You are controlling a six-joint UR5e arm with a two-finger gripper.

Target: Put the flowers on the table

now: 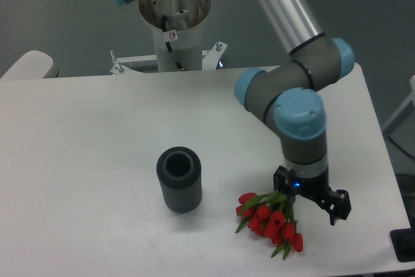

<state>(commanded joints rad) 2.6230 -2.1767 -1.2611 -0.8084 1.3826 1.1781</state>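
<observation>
Lying on the table (97,134), flowers (269,222) just left of gripper (311,199), jaws seemingly spread, holding nothing

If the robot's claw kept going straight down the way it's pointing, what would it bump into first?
Most likely the white table. The claw points down at bare tabletop, just right of the red flowers. It looks open, with the stems beside or under it, so it might brush them first. One picture can't show that depth for sure.
</observation>
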